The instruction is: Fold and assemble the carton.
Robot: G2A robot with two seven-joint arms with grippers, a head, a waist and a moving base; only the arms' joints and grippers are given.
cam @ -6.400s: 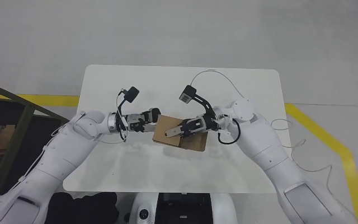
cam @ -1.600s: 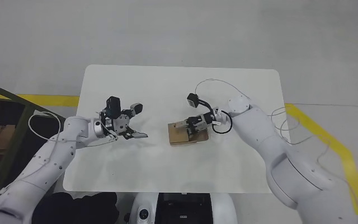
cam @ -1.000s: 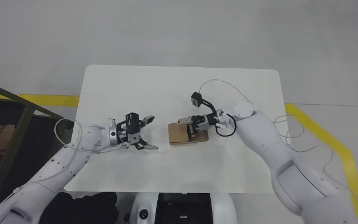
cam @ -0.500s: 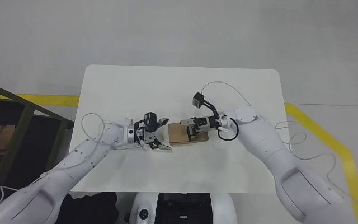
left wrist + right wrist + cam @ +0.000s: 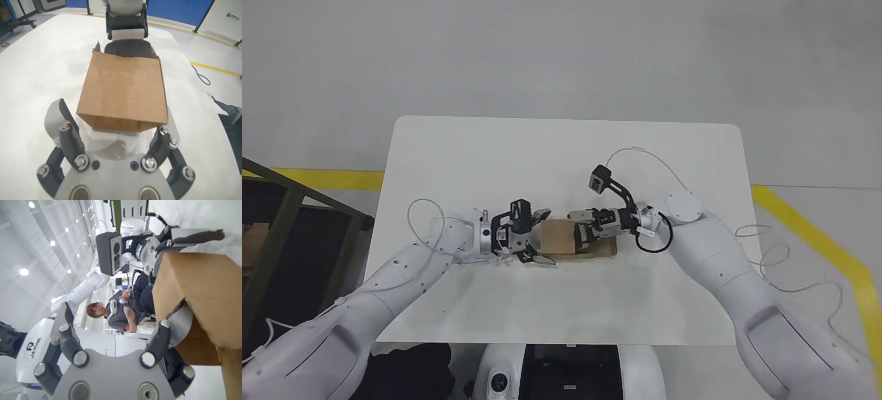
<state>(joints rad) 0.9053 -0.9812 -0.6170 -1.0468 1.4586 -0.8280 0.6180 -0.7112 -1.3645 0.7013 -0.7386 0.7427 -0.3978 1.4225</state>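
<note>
Left gripper (image 5: 113,111) stands with its fingers spread wide and grips nothing; one finger sits at each side of the near mouth of the carton (image 5: 122,91). That carton is a brown cardboard sleeve lying flat on the white table (image 5: 442,160), slightly toward 6 o'clock from the table's centre in the top view. The left gripper is at its 9 o'clock end and the right gripper (image 5: 121,313) at its 3 o'clock end. At the far end, the right gripper is likewise spread, with one finger tucked inside the carton's mouth behind a ragged flap edge and the other finger standing free outside. The step in hand appears to be squaring the sleeve and working the near end. To do it well, centre the left fingers on the two side walls, close them evenly, and use the right finger inside as a counter-hold so that the carton does not slide toward 3 o'clock. Avoid pressing on the top panel, which would probably buckle. The ragged far flap may catch on the inserted finger. Beyond the carton, toward 1 o'clock, a thin cable (image 5: 637,150) arcs above the table by the right arm, apparently clear of the work. A yellow floor line (image 5: 332,178) runs past the table at 9 o'clock.
</note>
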